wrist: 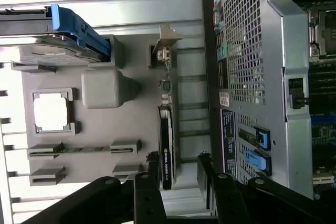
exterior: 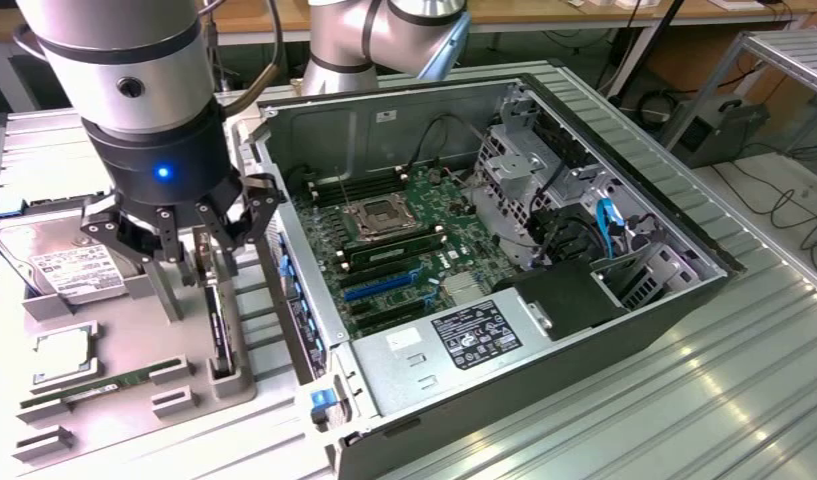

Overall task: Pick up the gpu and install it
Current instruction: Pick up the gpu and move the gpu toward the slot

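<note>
The gpu (exterior: 219, 325) stands on its long edge in a slot of the grey parts tray (exterior: 128, 440), beside the open computer case (exterior: 515, 250). In the wrist view the gpu (wrist: 165, 148) appears edge-on, its black body close to my fingers and its silvery bracket (wrist: 166, 43) at the far end. My gripper (exterior: 201, 255) hangs just above the card's upper end. It (wrist: 178, 166) is open, one fingertip (wrist: 152, 163) on each side of the card's black end, not touching it. Blue expansion slots (exterior: 381, 287) show on the green motherboard (exterior: 408, 240) inside the case.
The tray also holds a silver hard drive (exterior: 68, 265) with a white label, a processor (exterior: 64, 355) and a green RAM stick (exterior: 95, 385). A grey post (wrist: 105, 87) rises from the tray near the card. The case wall (wrist: 252, 77) stands close alongside the gpu.
</note>
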### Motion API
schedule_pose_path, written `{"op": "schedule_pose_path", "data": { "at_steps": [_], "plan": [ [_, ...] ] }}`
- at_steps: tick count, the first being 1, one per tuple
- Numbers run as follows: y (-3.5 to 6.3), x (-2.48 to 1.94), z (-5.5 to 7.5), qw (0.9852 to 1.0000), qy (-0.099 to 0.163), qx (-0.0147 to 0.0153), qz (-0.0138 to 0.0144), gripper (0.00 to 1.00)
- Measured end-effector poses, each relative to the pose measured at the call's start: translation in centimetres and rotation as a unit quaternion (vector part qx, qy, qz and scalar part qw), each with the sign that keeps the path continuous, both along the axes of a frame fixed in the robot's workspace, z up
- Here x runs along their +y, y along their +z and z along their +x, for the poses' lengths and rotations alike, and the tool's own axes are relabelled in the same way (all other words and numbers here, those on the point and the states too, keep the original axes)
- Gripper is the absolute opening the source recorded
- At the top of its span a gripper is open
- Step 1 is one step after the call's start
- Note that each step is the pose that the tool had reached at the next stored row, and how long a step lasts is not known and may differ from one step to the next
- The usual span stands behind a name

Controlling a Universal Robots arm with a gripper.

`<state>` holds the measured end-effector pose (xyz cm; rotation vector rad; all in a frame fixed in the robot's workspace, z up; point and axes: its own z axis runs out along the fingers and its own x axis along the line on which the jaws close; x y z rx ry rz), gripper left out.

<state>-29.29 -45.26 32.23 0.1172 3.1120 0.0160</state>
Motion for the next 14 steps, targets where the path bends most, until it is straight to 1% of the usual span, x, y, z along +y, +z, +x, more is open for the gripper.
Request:
{"op": "schedule_pose_path", "data": {
  "at_steps": [4, 6, 14],
  "plan": [
    [-0.30, 0.19, -0.1, 1.0000, 0.000, 0.0000, -0.0001, 0.42],
    [-0.54, 0.40, -0.2, 1.0000, 0.000, -0.0001, 0.0000, 0.42],
    [-1.15, 1.00, -0.3, 1.0000, 0.000, -0.0001, 0.0000, 0.42]
  ]
}}
